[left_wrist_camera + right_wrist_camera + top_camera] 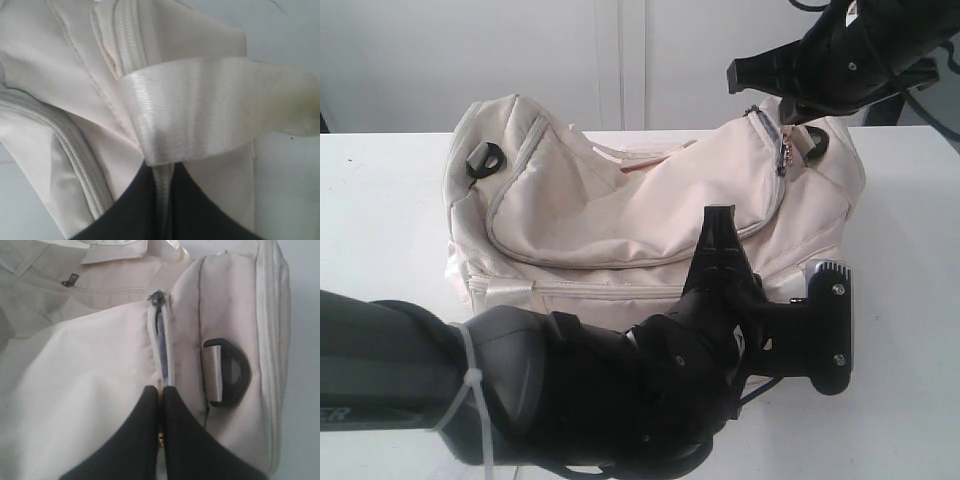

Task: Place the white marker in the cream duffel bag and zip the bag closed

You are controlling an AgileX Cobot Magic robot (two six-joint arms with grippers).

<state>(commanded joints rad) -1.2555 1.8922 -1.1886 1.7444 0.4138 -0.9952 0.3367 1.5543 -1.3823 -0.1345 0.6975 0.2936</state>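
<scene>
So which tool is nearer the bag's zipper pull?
Right. The right tool is right by the zipper pull, high on the cream duffel bag; the left tool is low at its front.

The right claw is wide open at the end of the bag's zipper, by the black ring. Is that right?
No. The right wrist view shows the right gripper shut, fingers pressed together. It is at the end of the cream duffel bag's zipper, by the black ring.
</scene>
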